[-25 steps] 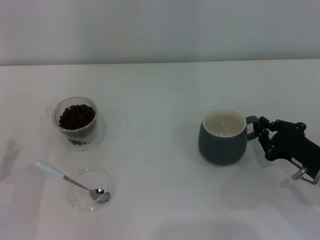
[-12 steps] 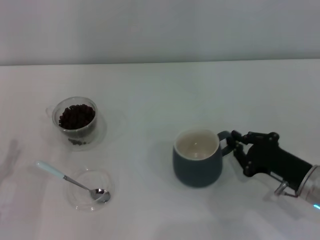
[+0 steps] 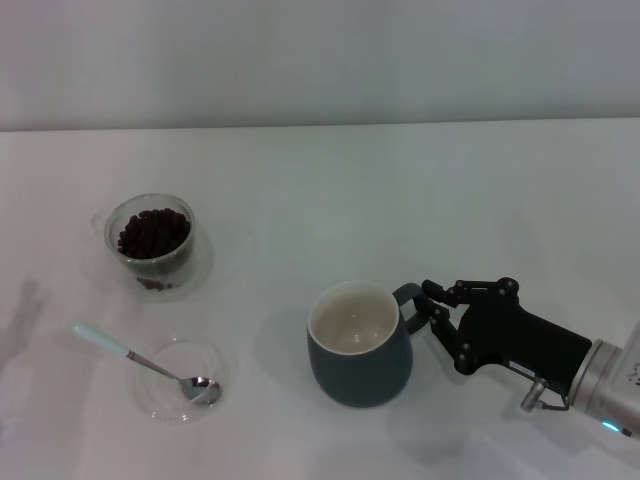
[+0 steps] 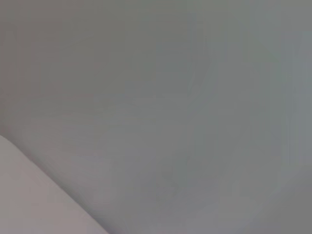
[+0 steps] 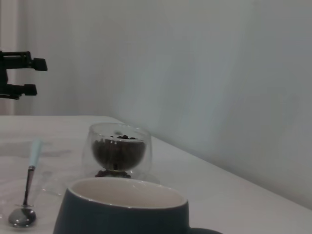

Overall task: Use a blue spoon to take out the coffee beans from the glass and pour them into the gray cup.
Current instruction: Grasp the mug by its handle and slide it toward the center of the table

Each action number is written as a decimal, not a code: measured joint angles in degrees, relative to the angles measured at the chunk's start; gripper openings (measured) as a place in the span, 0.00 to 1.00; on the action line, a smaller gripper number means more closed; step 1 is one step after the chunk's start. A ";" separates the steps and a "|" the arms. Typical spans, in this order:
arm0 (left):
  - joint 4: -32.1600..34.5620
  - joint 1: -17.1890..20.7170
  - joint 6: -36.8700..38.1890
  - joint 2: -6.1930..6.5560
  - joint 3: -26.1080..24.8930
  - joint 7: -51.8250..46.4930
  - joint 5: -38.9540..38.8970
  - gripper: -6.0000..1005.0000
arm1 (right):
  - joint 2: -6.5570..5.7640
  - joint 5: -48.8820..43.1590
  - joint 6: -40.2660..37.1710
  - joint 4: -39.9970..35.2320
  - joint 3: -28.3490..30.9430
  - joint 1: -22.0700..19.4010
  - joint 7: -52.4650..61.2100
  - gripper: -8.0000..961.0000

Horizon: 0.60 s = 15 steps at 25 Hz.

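The gray cup [image 3: 358, 350] stands at the near middle of the table, cream-white inside and holding nothing. My right gripper [image 3: 428, 310] is shut on its loop handle from the right. The glass [image 3: 152, 240] full of dark coffee beans [image 3: 152, 231] stands at the far left. The blue spoon [image 3: 125, 350] lies in front of it with its bowl resting in a clear saucer. In the right wrist view the gray cup [image 5: 122, 209] fills the foreground, with the glass [image 5: 117, 151], the coffee beans [image 5: 117, 147] and the blue spoon [image 5: 30, 170] behind it. My left gripper [image 5: 29, 75] hangs open above the table, far off.
A shallow clear saucer [image 3: 160, 400] lies at the near left under the spoon's bowl. A few loose beans show at the glass's foot. The white table [image 3: 330, 190] ends at a pale wall behind. The left wrist view shows only a blank grey surface.
My right gripper has dragged the gray cup leftward and nearer, from the right side toward the middle. Glass, spoon and saucer have not moved.
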 joint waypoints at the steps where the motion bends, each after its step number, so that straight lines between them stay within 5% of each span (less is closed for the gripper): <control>1: -0.03 0.00 0.00 -0.05 0.05 0.00 0.00 0.87 | 0.00 0.19 0.03 -0.15 -0.29 0.02 -0.08 0.13; 15: -0.12 -0.59 0.01 -0.23 0.06 0.09 0.05 0.87 | 0.09 0.63 0.56 -1.05 -3.37 0.83 -0.45 0.13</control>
